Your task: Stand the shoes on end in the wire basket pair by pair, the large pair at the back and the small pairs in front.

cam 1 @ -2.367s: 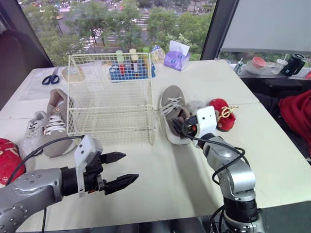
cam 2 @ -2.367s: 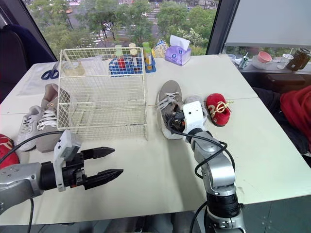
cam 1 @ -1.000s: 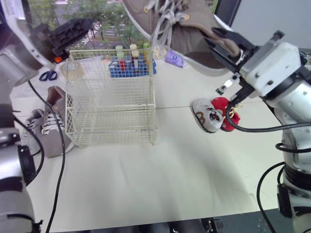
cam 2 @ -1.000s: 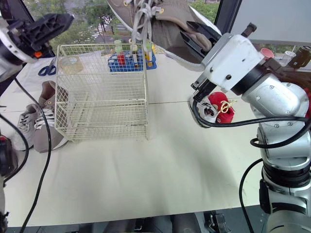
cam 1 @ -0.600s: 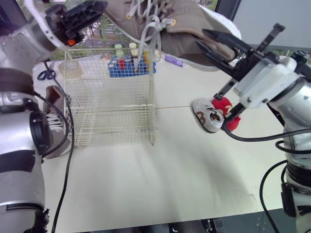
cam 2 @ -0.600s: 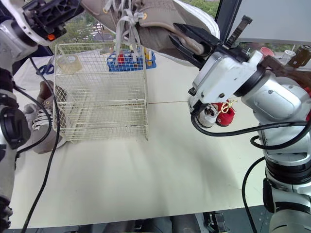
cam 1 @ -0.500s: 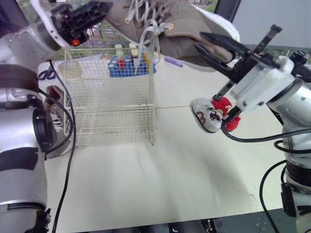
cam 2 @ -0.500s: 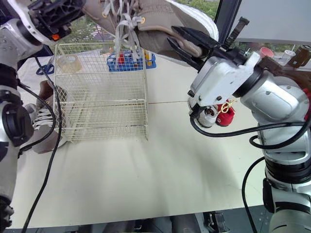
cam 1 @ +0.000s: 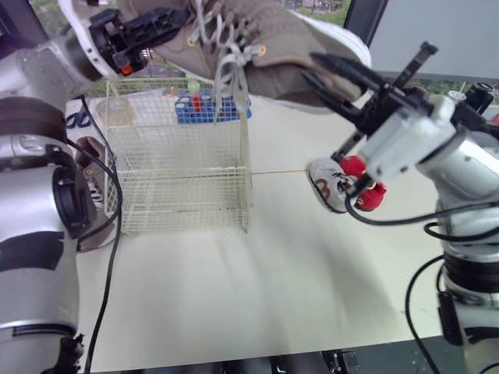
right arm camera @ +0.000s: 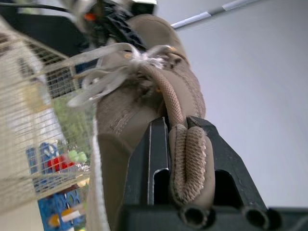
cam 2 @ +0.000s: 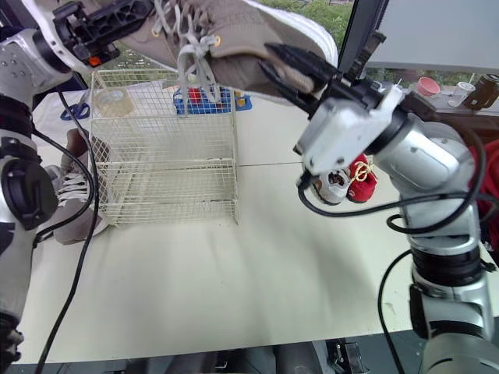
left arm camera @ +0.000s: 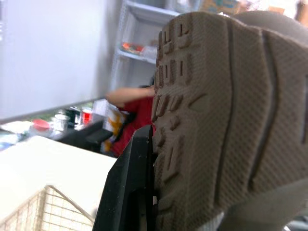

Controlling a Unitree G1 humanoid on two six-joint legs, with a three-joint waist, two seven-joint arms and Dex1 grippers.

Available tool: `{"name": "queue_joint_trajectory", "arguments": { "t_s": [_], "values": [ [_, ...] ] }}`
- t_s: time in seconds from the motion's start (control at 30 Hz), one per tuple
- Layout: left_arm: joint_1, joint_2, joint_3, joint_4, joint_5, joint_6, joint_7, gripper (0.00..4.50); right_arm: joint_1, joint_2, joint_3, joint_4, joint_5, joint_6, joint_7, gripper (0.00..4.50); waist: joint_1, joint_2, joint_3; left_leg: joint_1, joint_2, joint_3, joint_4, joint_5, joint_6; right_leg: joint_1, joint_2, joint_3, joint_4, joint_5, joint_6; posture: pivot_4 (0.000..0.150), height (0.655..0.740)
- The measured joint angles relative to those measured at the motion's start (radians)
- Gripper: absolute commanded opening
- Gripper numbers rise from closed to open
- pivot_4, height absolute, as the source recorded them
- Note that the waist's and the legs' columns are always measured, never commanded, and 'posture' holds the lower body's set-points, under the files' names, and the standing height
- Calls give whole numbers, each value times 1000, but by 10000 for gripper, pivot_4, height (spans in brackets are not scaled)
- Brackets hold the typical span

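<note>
A large tan shoe [cam 1: 265, 39] hangs high in the air above the wire basket [cam 1: 179, 156], laces dangling. My right gripper [cam 1: 339, 78] is shut on its heel collar [right arm camera: 185, 159]. My left gripper [cam 1: 160, 23] is at the toe, with one black finger [left arm camera: 132, 192] pressed against the sole [left arm camera: 226, 120]. The basket stands with nothing in it. Left of it lie the other tan shoe [cam 2: 78, 148] and a white sneaker [cam 2: 66, 195], partly hidden by my left arm. A small white shoe [cam 1: 331, 188] and a small red shoe [cam 1: 365, 183] lie to the right of the basket.
Behind the basket stand a blue rack of bottles [cam 1: 207, 109], a roll of tape [cam 1: 117, 109] and scissors [cam 1: 74, 118]. A pink cup [cam 2: 425, 84] sits on the ledge at the far right. Bare tabletop [cam 1: 257, 280] lies in front of the basket.
My left gripper has moved in to the shoe's toe and closed on it. The shoe, still held by my right gripper, has shifted a little left over the basket.
</note>
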Motion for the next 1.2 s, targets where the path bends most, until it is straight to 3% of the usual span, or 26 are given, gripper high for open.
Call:
{"name": "queue_joint_trajectory", "arguments": {
  "t_s": [0.07,0.17,0.23,0.27,0.33,0.5,0.63,0.87,1.2],
  "values": [
    [44,-21,48,-45,-32,24,79,6446,-11,25,-4,18,23,33,-15,15234,-1,0,0,0,0,-1,2,0,0,0,0,0,2,0,0,1500,7400],
    [170,-17,254,-155,-142,96,324,6446,-23,41,-103,58,90,96,-58,30733,-12,0,0,0,1,0,3,0,-1,-3,-1,4,5,0,0,1500,7400],
    [270,-31,409,-333,-241,165,522,6446,-53,50,-196,121,166,167,-95,41260,-11,0,0,-1,2,0,3,4,-8,-3,0,4,6,0,-1,1500,7400],
    [290,-45,447,-389,-273,183,585,6446,-72,65,-222,141,201,201,-112,44333,-5,0,0,-1,2,0,3,5,-8,-3,0,4,5,1,-1,1500,7400],
    [327,-85,522,-539,-353,216,717,6446,-119,110,-281,177,309,298,-154,44333,2,-1,0,-1,2,-1,3,5,-9,-3,-1,4,5,1,-2,1500,7400],
    [394,-271,672,-859,-644,230,1082,6446,-179,293,-353,236,788,643,-160,44333,9,-2,0,1,2,-2,5,2,-5,0,-1,4,5,5,-5,1500,7400],
    [446,-422,670,-980,-835,182,1293,6446,-251,397,-305,297,958,736,-142,44333,15,-1,0,1,2,-2,6,3,-6,-1,0,4,6,8,-6,1500,7400],
    [595,-542,574,-1074,-1004,92,1422,6446,-372,501,-269,431,1034,722,-100,44333,18,-2,0,0,2,-1,7,3,-6,-1,2,4,6,8,-6,1500,7400],
    [655,-563,423,-1089,-1083,3,1406,6446,-380,600,-197,544,988,645,-67,44333,17,-2,0,0,2,-1,7,3,-6,-1,4,4,6,8,-6,1500,7400]
  ]
}}
